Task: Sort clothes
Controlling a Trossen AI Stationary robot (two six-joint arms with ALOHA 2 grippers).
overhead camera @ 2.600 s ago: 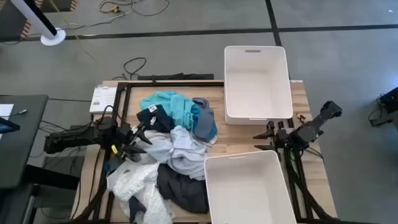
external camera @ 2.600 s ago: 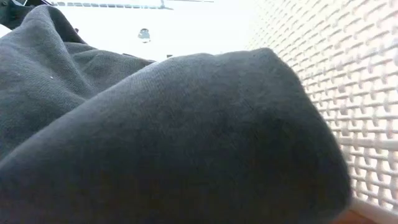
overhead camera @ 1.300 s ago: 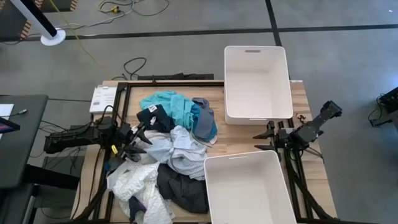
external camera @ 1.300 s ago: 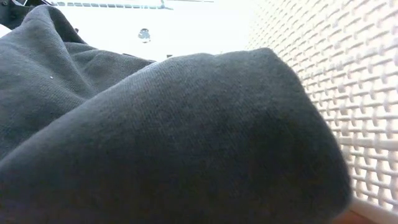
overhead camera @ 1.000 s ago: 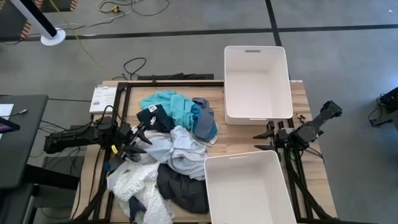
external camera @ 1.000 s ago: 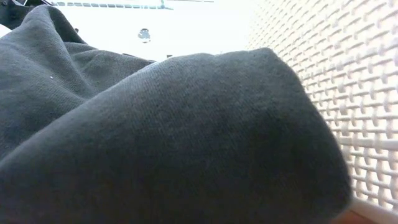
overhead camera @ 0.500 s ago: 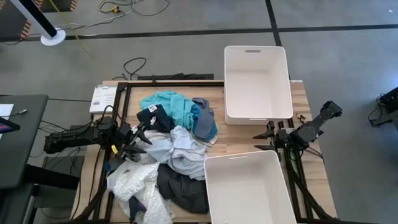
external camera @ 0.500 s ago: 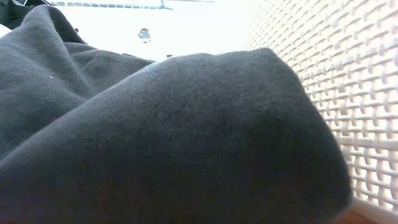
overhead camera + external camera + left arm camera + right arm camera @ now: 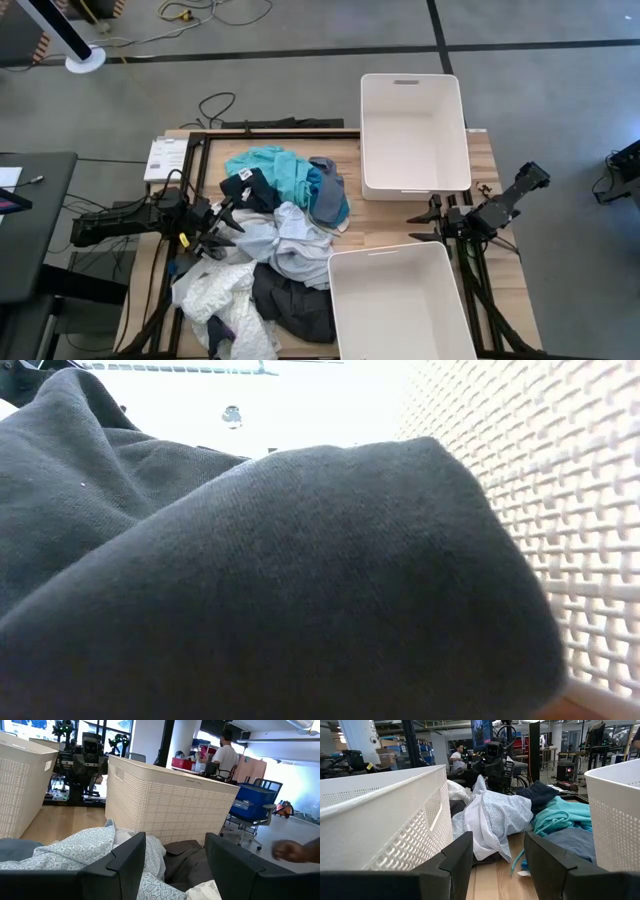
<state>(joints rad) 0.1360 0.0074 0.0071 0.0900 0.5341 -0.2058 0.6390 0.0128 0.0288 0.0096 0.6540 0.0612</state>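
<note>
Sorting not started: clothes (image 9: 272, 245) all piled left-centre of the tabletop (image 9: 390, 208), both white bins (image 9: 413, 130) empty, left gripper (image 9: 212, 232) and right gripper (image 9: 428, 222) both released, grasping nothing.

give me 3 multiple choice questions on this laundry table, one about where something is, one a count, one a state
1. Where does the teal garment lie?
A. at the far end of the clothes pile
B. inside a bin
C. on the floor

2. How many white bins stand on the table?
A. one
B. two
C. three

3. What is in the left gripper?
A. a teal garment
B. a bin handle
C. nothing; it is open

Answers:
1. A: the high view shows it at the pile's far edge, beside the far bin.
2. B: the far bin and the near bin.
3. C: the left wrist view shows its fingers apart, clothes beyond them.
</note>
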